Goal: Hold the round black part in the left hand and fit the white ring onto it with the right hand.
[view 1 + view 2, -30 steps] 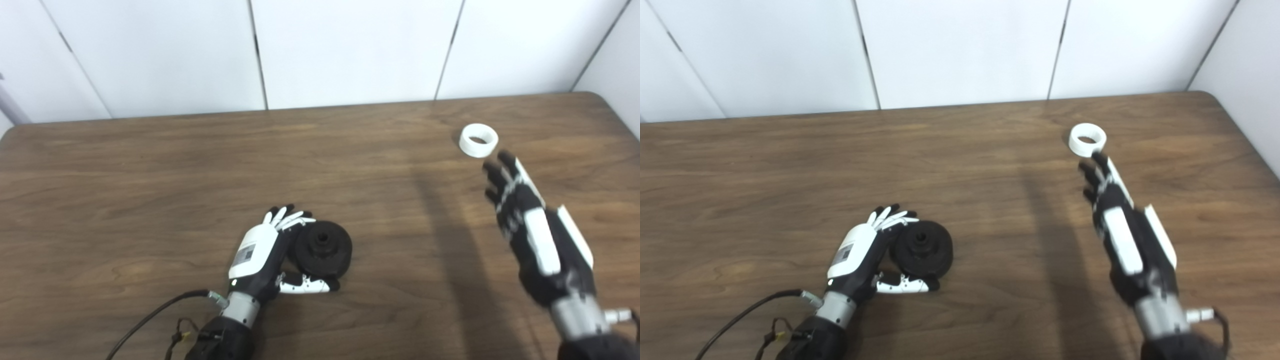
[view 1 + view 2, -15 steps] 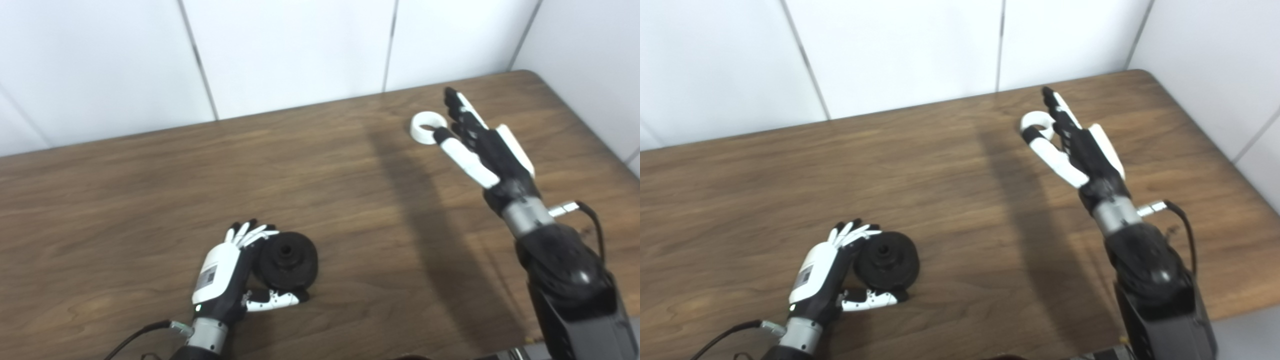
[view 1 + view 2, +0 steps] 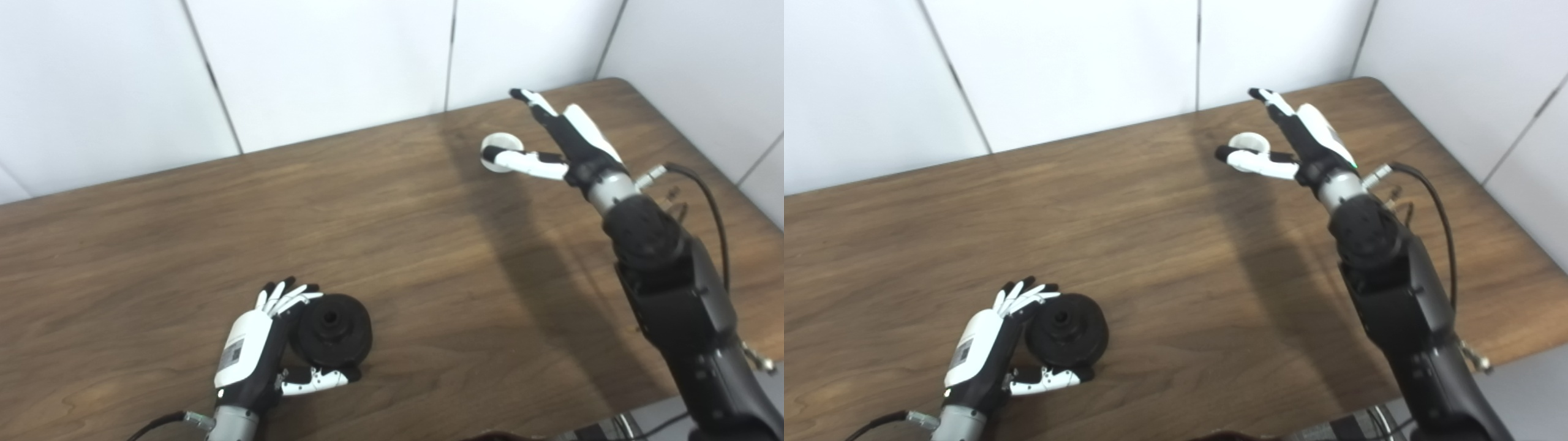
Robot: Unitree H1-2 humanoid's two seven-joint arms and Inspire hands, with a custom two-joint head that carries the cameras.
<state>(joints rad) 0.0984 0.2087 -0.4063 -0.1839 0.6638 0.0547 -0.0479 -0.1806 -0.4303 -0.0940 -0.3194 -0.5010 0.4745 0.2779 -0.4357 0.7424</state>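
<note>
No text, brand, number or sign could be read in either view; the only candidate was a small grey label on the white back of the left hand [image 3: 245,352], and its marks were too small and blurred to make out; the right hand [image 3: 572,147], the round black part [image 3: 331,329], the white ring [image 3: 499,150] and the table [image 3: 153,233] bore no lettering that showed.

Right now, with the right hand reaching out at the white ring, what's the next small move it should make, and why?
Probably lower the open right hand to the white ring. The fingers are spread open, the thumb lies in front of the ring and the other fingers reach past it, but the hand is still well above the ring, which lies ungripped on the table. The left hand already cradles the round black part.
</note>
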